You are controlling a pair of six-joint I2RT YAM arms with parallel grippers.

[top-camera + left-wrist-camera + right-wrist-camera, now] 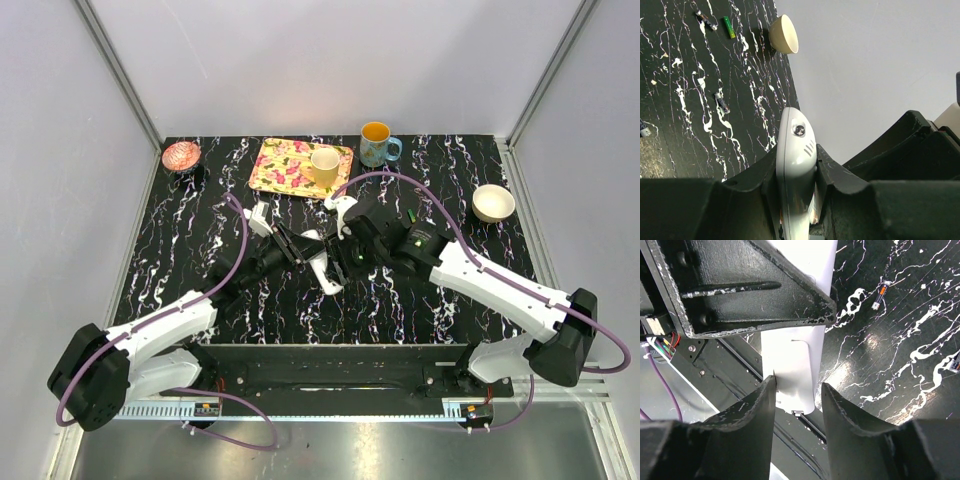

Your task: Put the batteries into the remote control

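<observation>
One remote control [792, 137], a slim white plastic bar, is off the table and clamped in my left gripper [797, 159]. Its black fingers [832, 172] press on both long sides and the bar's rounded end sticks out past them. My right gripper [799, 382] is part-open around the other end of the same remote control [790, 352]. One finger [752, 410] overlaps its edge and a thin dark gap shows at the other, so it is not clamped. In the top view both grippers meet over the middle of the black white-veined table [180, 250], with the remote control [327, 272] between them. The batteries are small slim cylinders lying loose on the table. The left wrist view shows four: one dark battery [706, 20], one green battery [729, 27] just beside it, one more dark battery [721, 102] apart from those, and one battery cut by the left frame edge [644, 129]. The right wrist view shows two: one dark battery with an orange band [880, 295] and one battery cut by the right edge [955, 363]. I can't tell if these are the same ones. There are five containers. One floral rectangular tray [285, 165] carries one yellow cup [324, 165]. One blue mug [377, 145] shows orange inside, liquid or glaze I can't tell. One cream bowl [493, 203] sits at the right side, and one pink patterned bowl [181, 155] is in the far left corner.
</observation>
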